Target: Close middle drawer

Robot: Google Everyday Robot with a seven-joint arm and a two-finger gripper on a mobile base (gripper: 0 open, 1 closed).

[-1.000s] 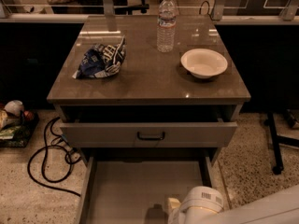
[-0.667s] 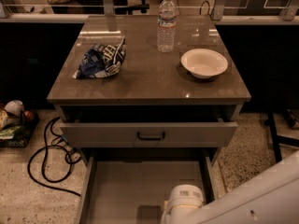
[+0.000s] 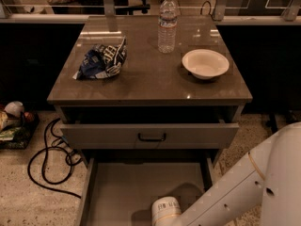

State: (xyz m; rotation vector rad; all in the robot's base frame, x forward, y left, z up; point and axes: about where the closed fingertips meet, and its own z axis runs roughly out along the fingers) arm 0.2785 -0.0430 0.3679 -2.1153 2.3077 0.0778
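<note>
The gripper (image 3: 165,213), spread or closed I cannot tell, has slid leftward and now hangs over the tray of the middle drawer (image 3: 136,185), which stands pulled far out beneath the top drawer (image 3: 150,135). It is probably heading for the unseen drawer front to push it shut.

Front of the middle drawer (image 3: 141,187) and the gripper past the arm (image 3: 225,197), both out of sight below the bottom edge.
</note>
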